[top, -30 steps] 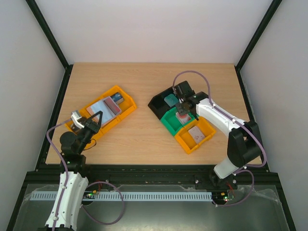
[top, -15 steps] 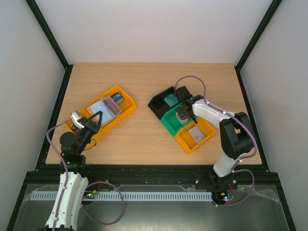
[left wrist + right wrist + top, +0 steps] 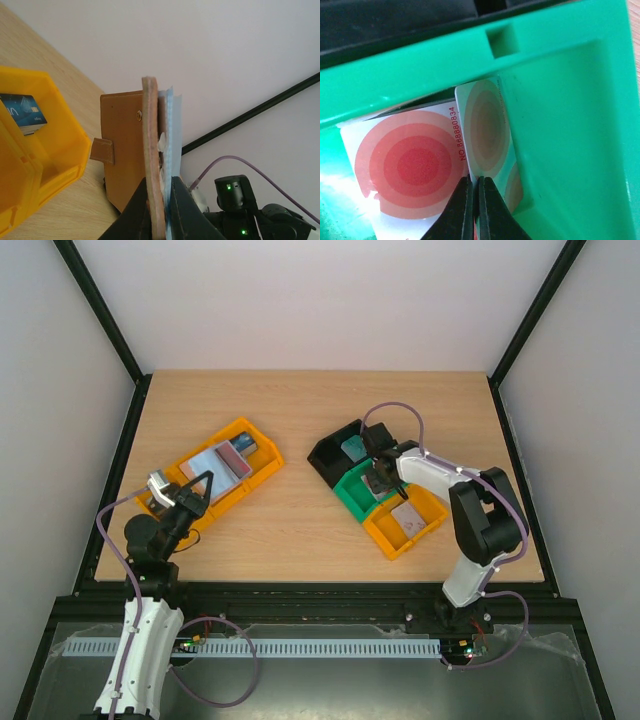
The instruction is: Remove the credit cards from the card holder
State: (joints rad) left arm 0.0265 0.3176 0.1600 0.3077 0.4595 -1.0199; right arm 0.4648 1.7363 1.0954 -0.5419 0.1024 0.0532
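The top camera sits above and behind my bases, looking down on the whole worktop (image 3: 300, 410). My left wrist camera looks along my left pincer (image 3: 161, 197), close on the card holder (image 3: 125, 150), with the orange bin (image 3: 30, 165) beside it. My right wrist camera looks past my right pincer (image 3: 476, 185), very near, into the green bin (image 3: 570, 100). The top view shows both bins, small.

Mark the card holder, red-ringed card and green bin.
card holder (image 3: 125, 150), left wrist view, brown outer face.
red-ringed card (image 3: 412, 165), right wrist view, centre of rings.
green bin (image 3: 560, 36), right wrist view, rim.
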